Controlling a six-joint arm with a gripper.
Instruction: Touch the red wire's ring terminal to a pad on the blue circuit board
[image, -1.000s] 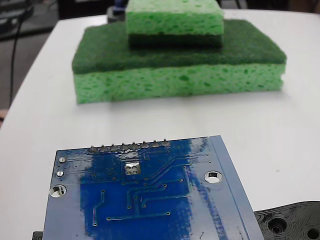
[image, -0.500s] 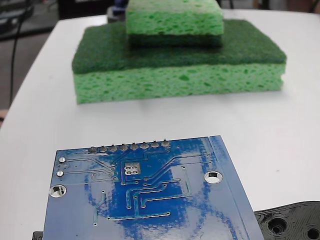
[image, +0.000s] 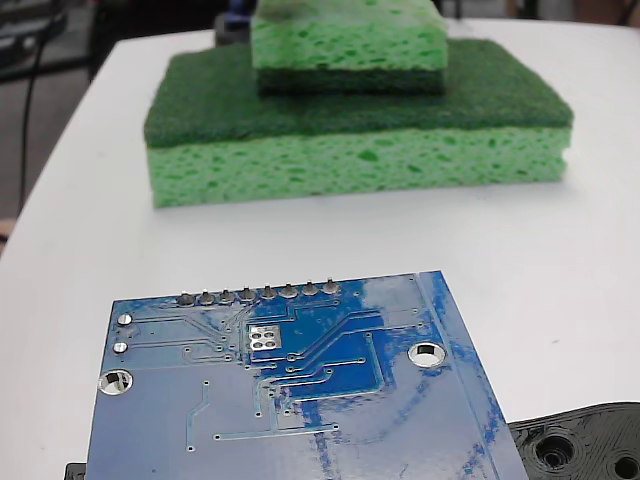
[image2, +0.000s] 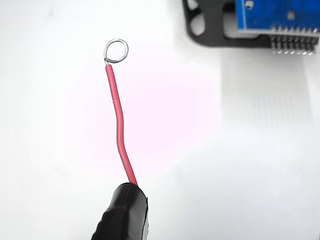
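— Where is the blue circuit board (image2: 280, 15) lying?
— Up and right of my gripper (image2: 122, 215), which is clamping the red wire (image2: 119, 130); its ring terminal (image2: 116, 51) is hanging well left of the board.

Two sponges (image: 360, 140), one blue circuit board (image: 300, 410), one red wire (image2: 119, 132).

White table (image: 600, 260) with green sponges (image: 355, 150), blue circuit board (image: 300, 400), black plastic part (image: 580, 445).
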